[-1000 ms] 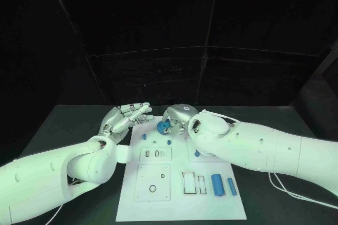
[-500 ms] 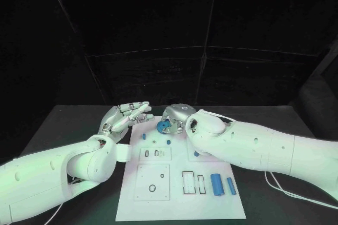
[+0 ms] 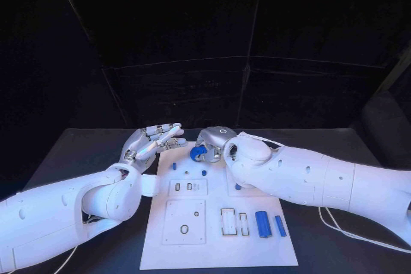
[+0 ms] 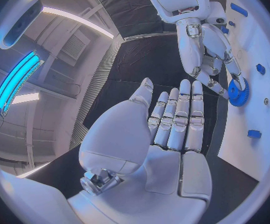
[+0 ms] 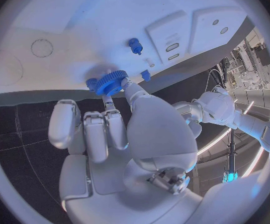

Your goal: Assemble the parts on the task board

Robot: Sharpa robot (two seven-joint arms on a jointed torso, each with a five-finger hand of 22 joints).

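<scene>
- I have the black table (image 3: 94, 144) under the rig, and the flat white rectangular task board (image 3: 214, 241) lies along its middle, reaching toward the near edge.
- My right hand (image 3: 214, 144) sits over the board's far edge, fingers clamped on the blue toothed gear wheel (image 3: 199, 151); the right wrist view shows that gear (image 5: 112, 81) pinched at the fingertips, just at the board's edge.
- My left hand (image 3: 152, 142) hovers off the board's far left corner, palm sideways, fingers straight and apart, holding nothing; its own wrist view shows the same flat palm (image 4: 166, 134).
- Two blue cylindrical pegs (image 3: 271, 224) lie side by side near the board's near right corner.
- A small blue stud (image 3: 174, 165) stands near the far left corner.
</scene>
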